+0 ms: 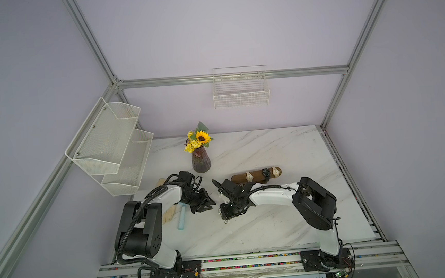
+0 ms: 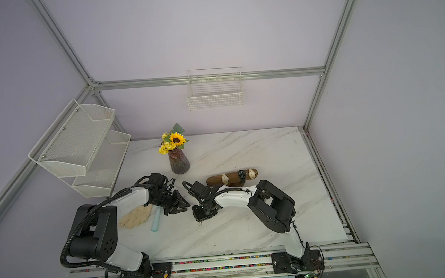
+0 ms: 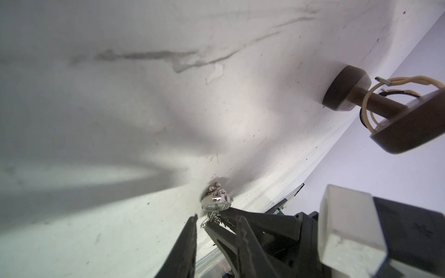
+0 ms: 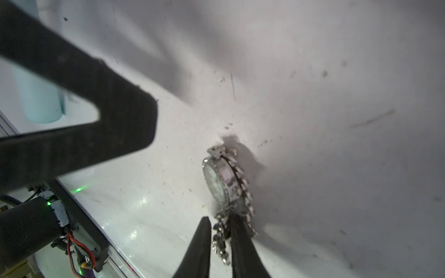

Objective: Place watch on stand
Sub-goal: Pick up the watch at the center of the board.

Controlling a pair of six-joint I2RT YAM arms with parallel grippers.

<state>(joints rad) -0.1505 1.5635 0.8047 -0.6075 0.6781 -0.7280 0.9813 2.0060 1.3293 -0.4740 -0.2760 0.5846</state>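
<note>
A small silver watch [image 4: 220, 183] with a beaded chain band stands on its edge, low at the marble table [image 4: 337, 120]. I cannot tell whether it touches the marble. My right gripper [image 4: 221, 217] is still part open at the band just behind the case. In both top views that gripper [image 1: 227, 211] covers the watch. My left gripper [image 3: 201, 221] points at the watch [image 3: 215, 204] from close by, open by a narrow gap with nothing in it. The dark brown stand [image 1: 256, 175] is behind the right arm, with three watches on its bar. Its round base [image 3: 342, 89] shows in the left wrist view.
A vase of sunflowers [image 1: 201, 160] stands behind the grippers. A light-blue tube [image 1: 182, 217] and a pale beige ridged item [image 2: 137, 216] lie beside the left arm. A white mesh shelf [image 1: 114, 144] hangs at the left, and a wire basket [image 1: 241, 92] on the back wall.
</note>
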